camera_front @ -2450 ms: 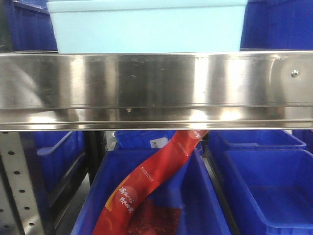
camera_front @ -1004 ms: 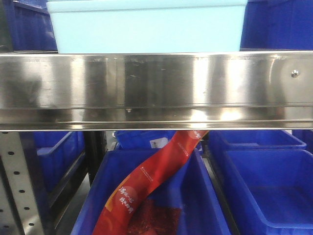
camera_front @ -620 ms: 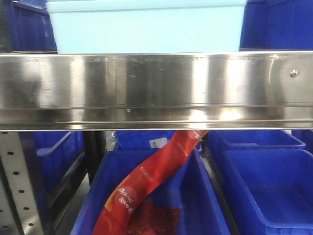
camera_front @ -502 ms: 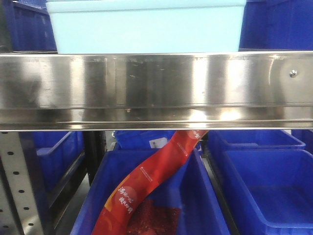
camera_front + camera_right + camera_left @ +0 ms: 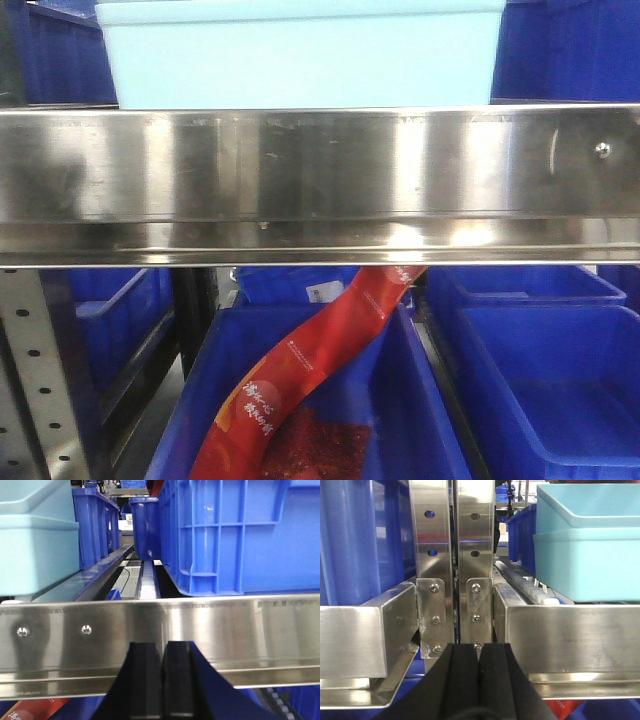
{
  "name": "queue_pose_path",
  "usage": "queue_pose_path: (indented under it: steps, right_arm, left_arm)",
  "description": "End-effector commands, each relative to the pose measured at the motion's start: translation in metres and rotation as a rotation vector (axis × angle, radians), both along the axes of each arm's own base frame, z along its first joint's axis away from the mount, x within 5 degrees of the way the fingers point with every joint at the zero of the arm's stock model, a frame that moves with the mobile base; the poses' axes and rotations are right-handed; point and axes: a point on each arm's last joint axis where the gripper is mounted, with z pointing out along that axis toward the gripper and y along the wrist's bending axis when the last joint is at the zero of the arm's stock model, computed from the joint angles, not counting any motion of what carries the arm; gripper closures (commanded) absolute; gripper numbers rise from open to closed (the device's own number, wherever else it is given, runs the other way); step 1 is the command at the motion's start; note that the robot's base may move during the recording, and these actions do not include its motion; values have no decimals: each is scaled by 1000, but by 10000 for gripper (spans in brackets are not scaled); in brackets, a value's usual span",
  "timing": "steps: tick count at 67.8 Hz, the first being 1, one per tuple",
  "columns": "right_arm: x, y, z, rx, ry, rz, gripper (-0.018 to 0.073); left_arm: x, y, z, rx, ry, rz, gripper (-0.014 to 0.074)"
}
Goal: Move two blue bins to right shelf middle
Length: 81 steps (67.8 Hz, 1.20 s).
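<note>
While pale bin [image 5: 300, 55] sits behind steel rail [image 5: 320, 180], both jaws together, empty

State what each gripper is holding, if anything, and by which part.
Nothing is held. The left gripper and right gripper are both shut on empty air, in front of the steel rail, clear of the pale light-blue plastic bin.

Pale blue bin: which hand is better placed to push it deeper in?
Left, probably. The left hand and right hand are both shut, empty; the bin sits nearer the left, the right faces a dark blue crate.
</note>
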Motion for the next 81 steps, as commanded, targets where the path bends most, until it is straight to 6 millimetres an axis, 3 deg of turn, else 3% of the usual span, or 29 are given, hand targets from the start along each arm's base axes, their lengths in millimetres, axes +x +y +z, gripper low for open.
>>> queue_pose_path:
  steps: [1, 81]
  right_arm:
    - [0, -1, 2, -6, -36, -7, 721]
    - [0, -1, 2, -8, -36, -7, 721]
  left_arm:
    - [-1, 0, 3, -5, -27, 2, 707]
    - [-1, 0, 3, -5, -27, 2, 707]
